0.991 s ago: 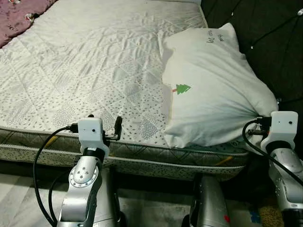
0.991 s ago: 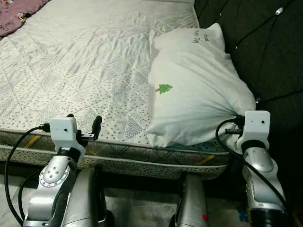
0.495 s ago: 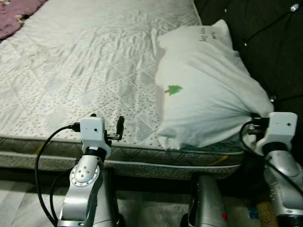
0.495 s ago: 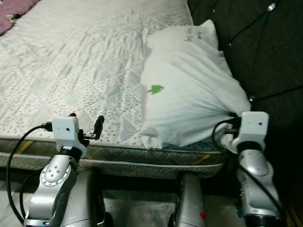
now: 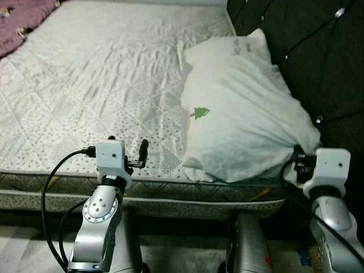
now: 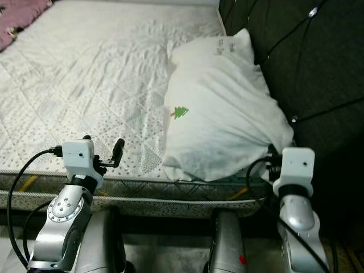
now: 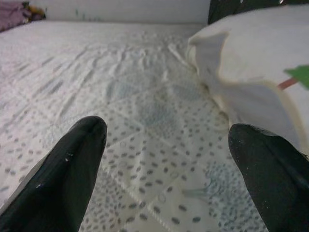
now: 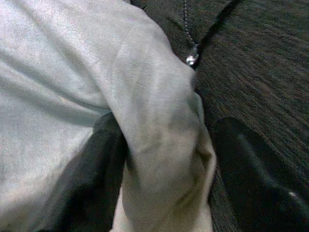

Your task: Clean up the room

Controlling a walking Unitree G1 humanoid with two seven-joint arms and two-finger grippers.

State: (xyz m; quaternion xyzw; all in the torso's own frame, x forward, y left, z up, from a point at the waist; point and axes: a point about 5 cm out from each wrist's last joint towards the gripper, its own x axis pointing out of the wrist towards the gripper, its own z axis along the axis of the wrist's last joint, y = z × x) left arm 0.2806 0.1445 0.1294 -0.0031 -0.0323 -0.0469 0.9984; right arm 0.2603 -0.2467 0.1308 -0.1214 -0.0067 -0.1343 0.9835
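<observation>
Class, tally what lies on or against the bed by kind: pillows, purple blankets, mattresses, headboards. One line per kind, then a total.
Pillows: 1, the white pillow
Purple blankets: 1, the purple blanket
Mattresses: 1, the mattress
Headboards: 1, the dark headboard
Total: 4

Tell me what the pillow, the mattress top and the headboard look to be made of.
Pillow: soft white woven cloth, matte; it creases and bunches where the right gripper pinches its corner.
Mattress: quilted fabric, matte; stitched diamond lines and a small speckled print.
Headboard: dark padded upholstery, probably fabric; tufted, with shiny buttons, but the weave is too dark to tell.
</observation>
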